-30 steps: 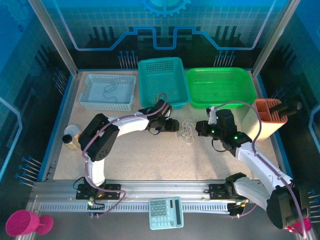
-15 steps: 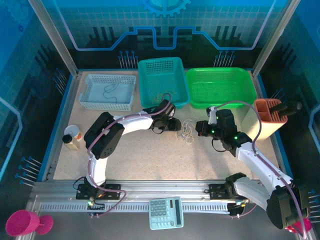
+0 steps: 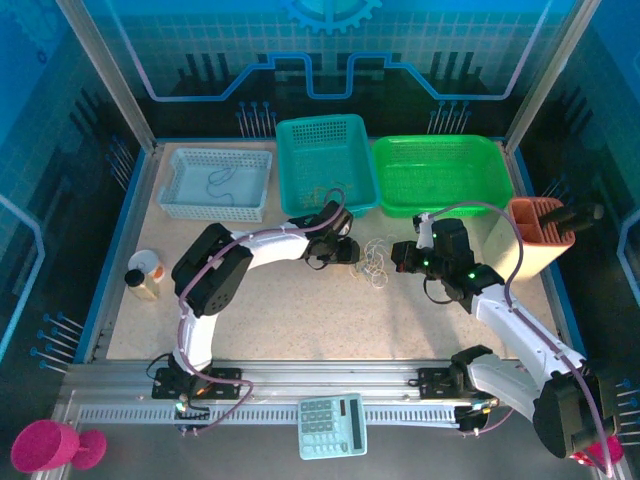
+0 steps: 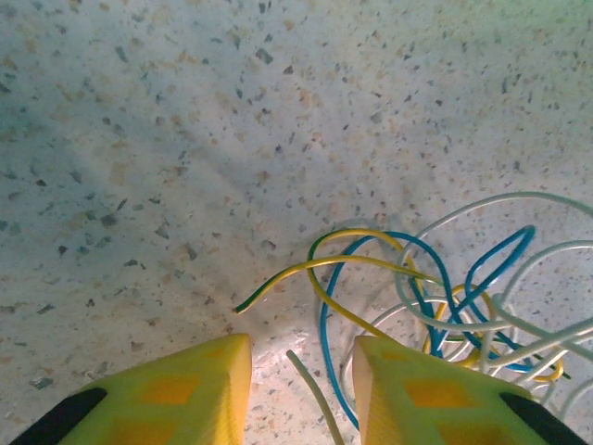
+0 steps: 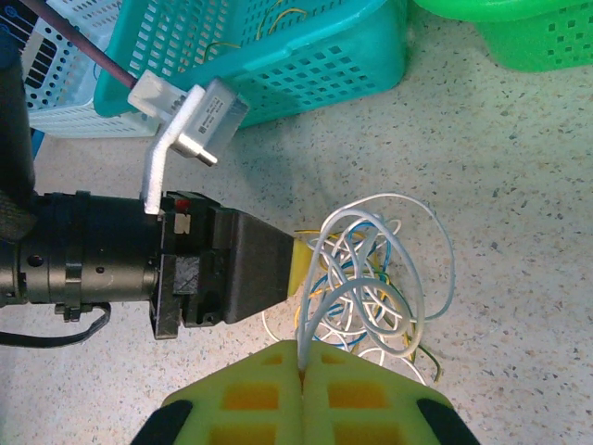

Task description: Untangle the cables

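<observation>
A: What could go wrong from here?

B: The cables are bunched in one loose tangle on the table, between the two grippers and just in front of the teal basket. If one strand is pulled away while the loops are crossed, the knot may be drawn tighter instead of opened, or the whole bunch may be dragged along as one piece

A: And on the left side?

B: The wires are very thin, so the wrong strand, or two strands together, could be caught by the left gripper. A thin wire could also be lost from the grip when tension is applied

A: How are the jaws of the left gripper set?

B: They are seen apart, with a clear gap. A pale wire end lies in that gap and a blue strand runs close beside it. Nothing is clamped yet, and whether the fingers are touched cannot be told

A: And the right gripper?

B: Its jaws are pressed together, and white strands of the cables are pinched in the seam. From there they are carried in an arc over the rest of the tangle
</observation>
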